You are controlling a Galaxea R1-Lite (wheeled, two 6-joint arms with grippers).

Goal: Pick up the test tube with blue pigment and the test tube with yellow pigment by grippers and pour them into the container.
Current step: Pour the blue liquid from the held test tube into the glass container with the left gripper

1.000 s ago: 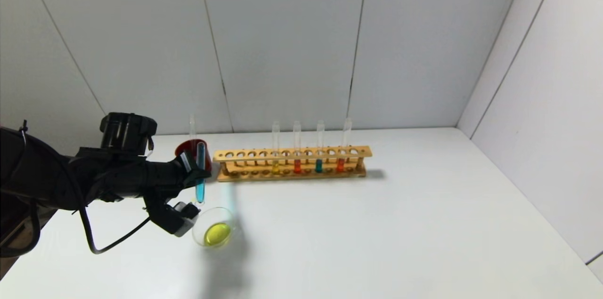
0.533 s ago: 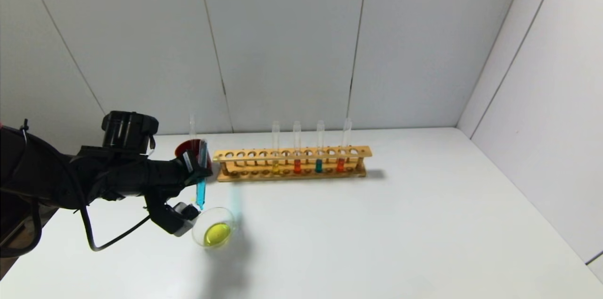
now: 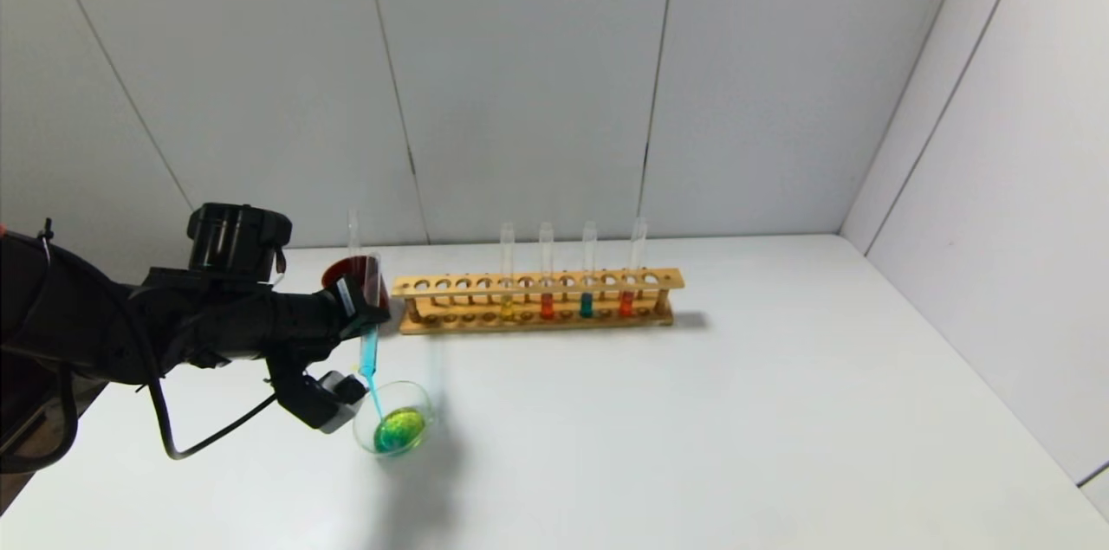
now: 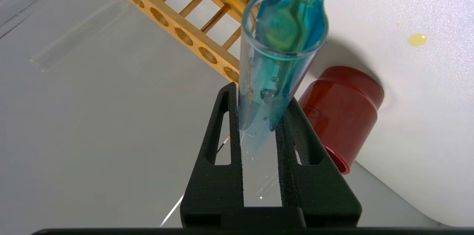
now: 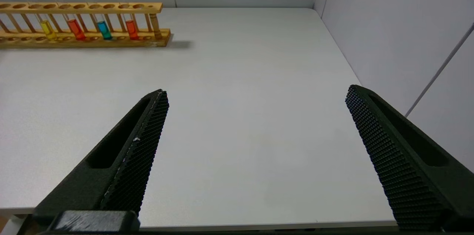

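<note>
My left gripper [image 3: 364, 318] is shut on the test tube with blue pigment [image 3: 370, 346] and holds it tipped mouth-down over the container [image 3: 416, 401], a shallow clear glass dish. A thin blue stream runs from the tube's mouth into the dish, where the liquid is yellow-green. In the left wrist view the black fingers [image 4: 226, 124] clamp the tube [image 4: 281, 42] around its middle. A tube with yellow liquid shows. My right gripper [image 5: 255, 92] is open and empty over bare table, out of the head view.
A dark red cup [image 3: 345, 271] with an empty clear tube in it stands just behind the left gripper. A wooden rack [image 3: 537, 281] to its right holds yellow, orange-red, teal and orange-red tubes. A yellow drop [image 4: 417, 39] lies on the table.
The blue tube has tipped further over the dish. Blue liquid now streams out, and the dish's liquid has gone from yellow to green. The left arm has barely shifted.
</note>
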